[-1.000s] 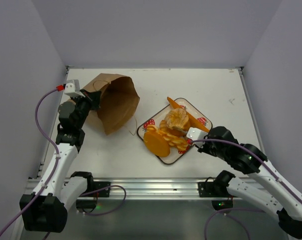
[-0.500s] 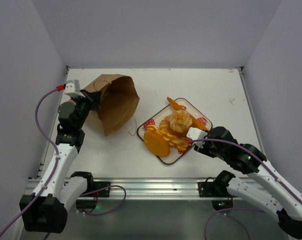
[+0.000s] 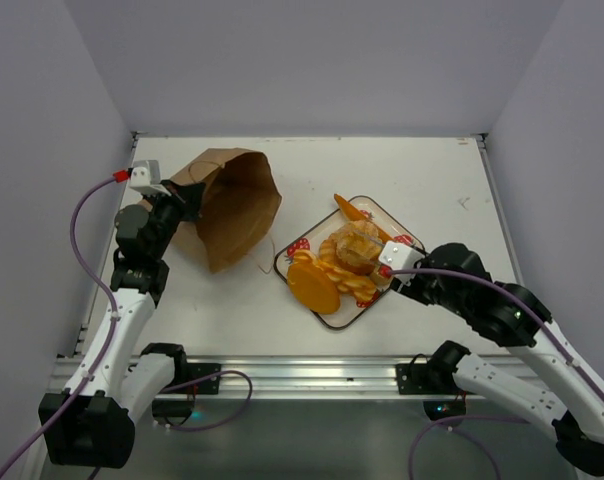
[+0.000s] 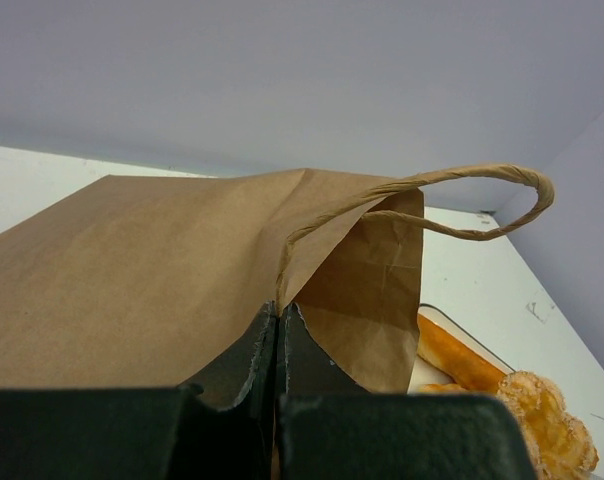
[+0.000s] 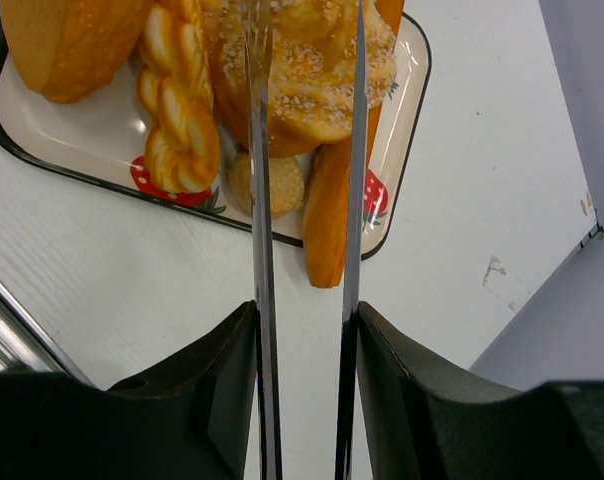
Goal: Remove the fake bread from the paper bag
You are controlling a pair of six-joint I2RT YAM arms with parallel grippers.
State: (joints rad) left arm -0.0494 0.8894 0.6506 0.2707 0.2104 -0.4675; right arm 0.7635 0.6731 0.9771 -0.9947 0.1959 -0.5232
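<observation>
Glossy plastic bread, probably light, stiff and slippery so best pinched across a narrow part, is piled on the tray; the paper bag rim is clamped by the left gripper, and the right gripper is parted over the pile.

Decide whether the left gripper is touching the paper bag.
Touching. In the left wrist view the left gripper has its jaws shut on the paper bag, pinching the paper at its rim.
</observation>
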